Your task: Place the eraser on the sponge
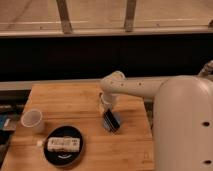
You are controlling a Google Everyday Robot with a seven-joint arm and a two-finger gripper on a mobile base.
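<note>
The black eraser [113, 120] lies tilted near the middle of the wooden table [60, 100]. It rests over the light blue sponge [106, 124], of which the left and right edges peek out from under it. My gripper [106, 107] hangs straight down from the white arm, just above the eraser's upper left end. Whether it touches the eraser I cannot make out.
A white paper cup [32, 120] stands at the table's left. In front of it, a black plate [63, 147] holds a white speckled bar [63, 144]. My robot's large white body [182, 125] fills the right side. A dark wall with a railing runs behind the table.
</note>
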